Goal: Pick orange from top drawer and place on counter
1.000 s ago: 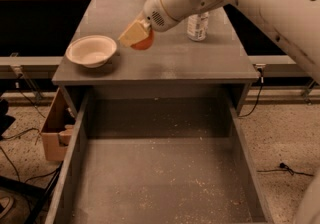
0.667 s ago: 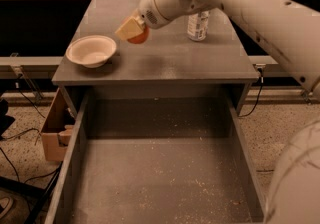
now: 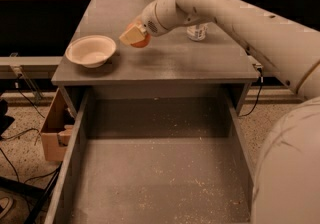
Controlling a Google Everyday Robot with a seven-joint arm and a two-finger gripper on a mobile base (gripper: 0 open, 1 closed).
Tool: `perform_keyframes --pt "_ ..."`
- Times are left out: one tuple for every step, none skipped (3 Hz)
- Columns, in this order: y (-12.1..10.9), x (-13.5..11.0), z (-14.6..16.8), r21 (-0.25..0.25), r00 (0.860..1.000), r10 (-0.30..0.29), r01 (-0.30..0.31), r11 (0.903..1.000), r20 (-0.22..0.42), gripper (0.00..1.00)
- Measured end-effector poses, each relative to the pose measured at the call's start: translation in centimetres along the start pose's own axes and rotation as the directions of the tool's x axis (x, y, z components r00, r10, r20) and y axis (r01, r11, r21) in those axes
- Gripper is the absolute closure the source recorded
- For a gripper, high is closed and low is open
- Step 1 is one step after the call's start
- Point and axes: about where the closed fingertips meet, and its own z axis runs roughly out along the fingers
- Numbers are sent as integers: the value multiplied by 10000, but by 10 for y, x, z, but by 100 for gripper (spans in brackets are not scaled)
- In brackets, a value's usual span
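My gripper [image 3: 135, 36] is shut on the orange [image 3: 140, 42], a small bright-orange fruit, and holds it just above the counter [image 3: 165, 58], right of the bowl. Only part of the orange shows below the tan fingers [image 3: 131, 34]. The top drawer [image 3: 160, 168] is pulled fully open below the counter; its crumb-speckled grey bottom holds nothing. My white arm reaches in from the right across the counter.
A white bowl [image 3: 91, 51] sits on the counter's left front. A small can or bottle [image 3: 197, 32] stands behind the arm on the counter. A brown cardboard box [image 3: 54, 130] stands on the floor left of the drawer, with cables around it.
The gripper with the orange has shifted slightly left and away from the counter's front edge; the arm has swung with it. Bowl, can and drawer have not moved.
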Motion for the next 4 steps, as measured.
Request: perform_keyframes --pt "-3 14 18 108 9997 -70 72 9999 -234 100" --pt "-2 14 20 73 9997 -76 77 9999 -233 83" --pt "0 14 22 23 9997 -82 83 10000 -242 52" --pt "2 14 24 -8 9997 -85 85 10000 -247 28"
